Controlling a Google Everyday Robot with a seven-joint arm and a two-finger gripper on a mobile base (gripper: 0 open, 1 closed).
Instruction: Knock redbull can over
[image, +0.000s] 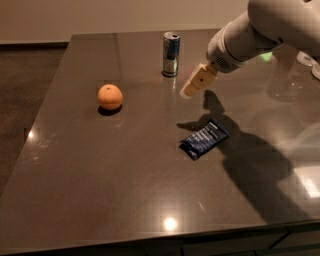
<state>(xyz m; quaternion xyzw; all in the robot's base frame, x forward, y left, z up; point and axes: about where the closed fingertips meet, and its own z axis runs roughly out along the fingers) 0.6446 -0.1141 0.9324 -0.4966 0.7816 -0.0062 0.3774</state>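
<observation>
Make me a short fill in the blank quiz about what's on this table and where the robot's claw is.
1. The slim blue and silver metal can stands ______ on the dark table.
2. The round fruit on the picture's left side is ______ in colour.
3. In the picture, the robot's cream claw hovers just to the ______ of the can, not touching it.
4. The flat snack wrapper lying nearest the camera is dark ______.
Missing words: upright, orange, right, blue.
</observation>
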